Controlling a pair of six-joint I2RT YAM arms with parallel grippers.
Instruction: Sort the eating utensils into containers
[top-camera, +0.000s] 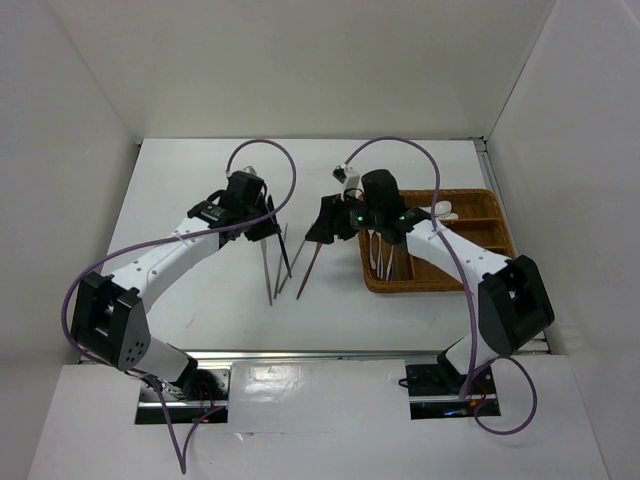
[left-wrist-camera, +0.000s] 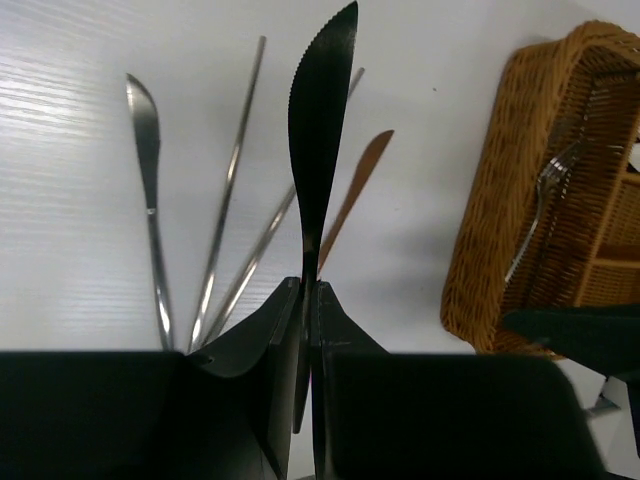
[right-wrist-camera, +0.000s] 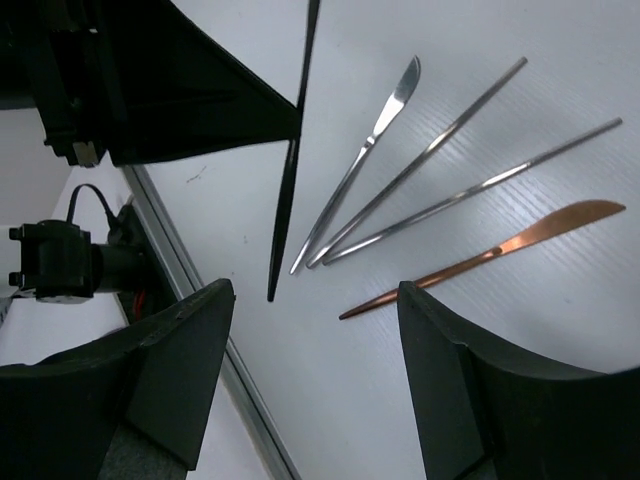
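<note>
My left gripper (left-wrist-camera: 308, 285) (top-camera: 262, 222) is shut on the handle of a black serrated knife (left-wrist-camera: 320, 130) (top-camera: 282, 245), which hangs over the table. Below it lie a silver knife (left-wrist-camera: 150, 200), two silver chopsticks (left-wrist-camera: 230, 190) and a copper knife (left-wrist-camera: 355, 190) (top-camera: 310, 265). My right gripper (right-wrist-camera: 315, 290) (top-camera: 322, 228) is open above the copper knife's (right-wrist-camera: 490, 255) blade end, with nothing between its fingers. The black knife (right-wrist-camera: 290, 170) hangs to its left. The brown wicker tray (top-camera: 430, 287) (left-wrist-camera: 480, 250) stands at the right, with forks (top-camera: 380, 255) (left-wrist-camera: 540, 210) in one compartment and a white spoon (top-camera: 440, 210) in another.
White walls close in the table on the left, back and right. A metal rail (top-camera: 330, 355) runs along the near edge between the two arm bases. Purple cables (top-camera: 265, 145) loop above both wrists.
</note>
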